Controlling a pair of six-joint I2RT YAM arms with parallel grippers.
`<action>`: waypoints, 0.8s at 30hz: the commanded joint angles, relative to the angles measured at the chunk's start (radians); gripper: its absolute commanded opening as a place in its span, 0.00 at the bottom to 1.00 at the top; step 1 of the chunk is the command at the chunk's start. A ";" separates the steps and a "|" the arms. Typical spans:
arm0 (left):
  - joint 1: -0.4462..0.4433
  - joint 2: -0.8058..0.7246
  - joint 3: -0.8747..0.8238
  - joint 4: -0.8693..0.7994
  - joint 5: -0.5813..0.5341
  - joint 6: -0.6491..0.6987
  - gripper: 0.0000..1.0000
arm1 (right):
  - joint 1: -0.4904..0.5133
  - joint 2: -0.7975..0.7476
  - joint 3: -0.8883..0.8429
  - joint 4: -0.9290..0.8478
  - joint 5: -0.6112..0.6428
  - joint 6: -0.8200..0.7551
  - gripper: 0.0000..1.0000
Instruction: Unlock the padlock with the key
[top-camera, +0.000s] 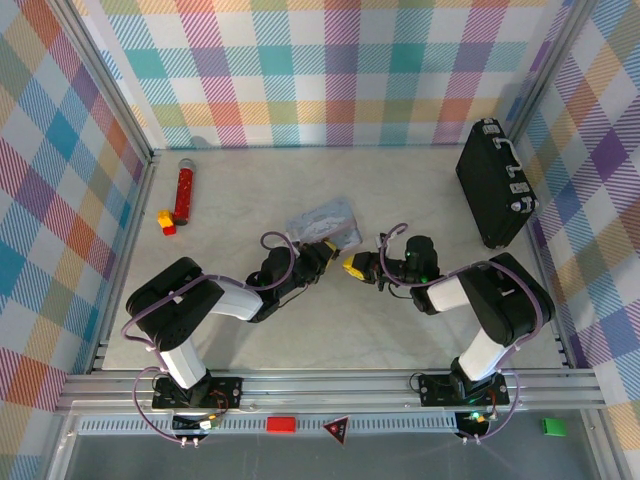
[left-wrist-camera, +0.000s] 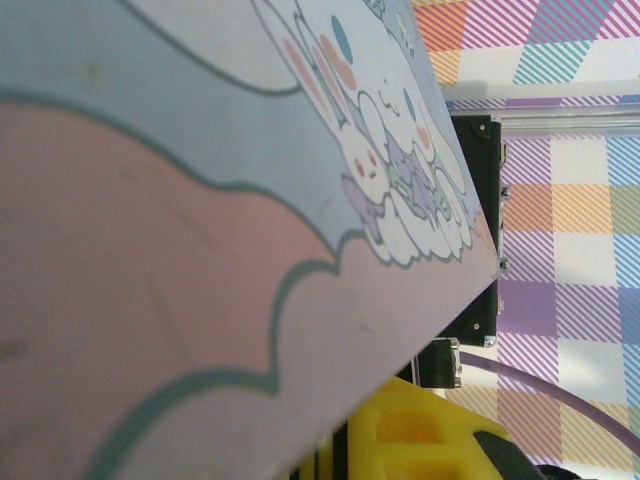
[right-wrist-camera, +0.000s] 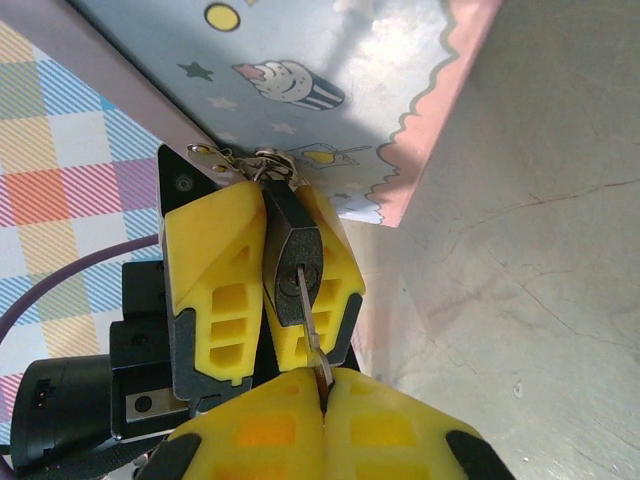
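Note:
In the right wrist view, the tiny dark padlock is pinched between the yellow fingers of my left gripper. Its silvery shackle hooks through the clasp of the pale blue-grey cartoon-printed box. A thin metal key sticks into the keyhole on the padlock's underside. My right gripper is shut on the key's head. Seen from above, both grippers meet nose to nose just in front of the box. The box lid lies very close to the left wrist camera.
A black case with silver latches lies at the back right by the wall. A red tube and a small yellow-and-red piece lie at the back left. Plaid walls enclose the table on three sides.

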 joint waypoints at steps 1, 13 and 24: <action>-0.065 -0.033 0.016 0.066 0.170 0.004 0.03 | -0.018 -0.013 0.045 0.040 0.028 -0.034 0.00; -0.079 -0.028 0.068 0.014 0.212 0.035 0.03 | -0.053 -0.025 0.049 0.013 0.012 -0.046 0.00; -0.084 -0.038 0.107 -0.083 0.230 0.073 0.02 | -0.078 -0.038 0.064 -0.016 -0.009 -0.058 0.00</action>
